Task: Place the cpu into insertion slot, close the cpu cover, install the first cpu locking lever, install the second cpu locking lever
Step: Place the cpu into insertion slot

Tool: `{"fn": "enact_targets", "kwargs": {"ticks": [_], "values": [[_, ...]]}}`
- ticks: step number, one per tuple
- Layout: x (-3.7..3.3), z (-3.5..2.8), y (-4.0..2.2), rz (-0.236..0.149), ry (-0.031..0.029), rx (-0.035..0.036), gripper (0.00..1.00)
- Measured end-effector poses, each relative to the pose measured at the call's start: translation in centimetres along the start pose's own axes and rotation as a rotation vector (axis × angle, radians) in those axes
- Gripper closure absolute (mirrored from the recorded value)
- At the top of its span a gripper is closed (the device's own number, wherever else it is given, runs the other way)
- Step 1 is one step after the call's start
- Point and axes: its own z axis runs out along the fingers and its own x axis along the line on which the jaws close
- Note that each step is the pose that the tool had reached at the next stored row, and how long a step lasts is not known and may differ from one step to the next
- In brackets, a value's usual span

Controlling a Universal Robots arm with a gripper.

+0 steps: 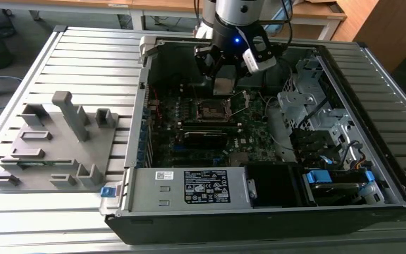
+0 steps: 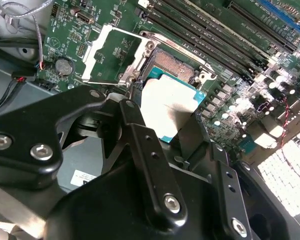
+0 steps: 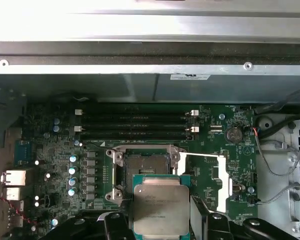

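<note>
cpu (image 3: 161, 207) held, end effector (image 3: 163, 222) above insertion slot (image 3: 142, 168)

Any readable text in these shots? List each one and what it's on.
Nothing reads clearly.
Exterior view: black label on the power supply, print too small.
Exterior view: small white sticker beside it, blurred.
First wrist view: cpu top, engraving too faint.
First wrist view: pale sticker on the case wall, too small.
</note>
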Motion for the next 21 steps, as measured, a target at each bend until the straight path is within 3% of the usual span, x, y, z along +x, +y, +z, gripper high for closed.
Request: {"fn": "enact_targets", "kwargs": {"ticks": [3,8,13,18,21], "values": [[0.0,0.1,0.0,0.0,-0.0003,-0.0004,0.46],[0.03,0.94,-0.08,0.0,-0.0001,-0.0001,0.46],[0.13,1.19,0.16,0.0,-0.0001,0.0004,0.46],[0.18,2.06,0.39,0.001,-0.0002,0.0006,0.46],[0.2,2.46,0.35,0.04,-0.0037,0.0015,0.46]]}}
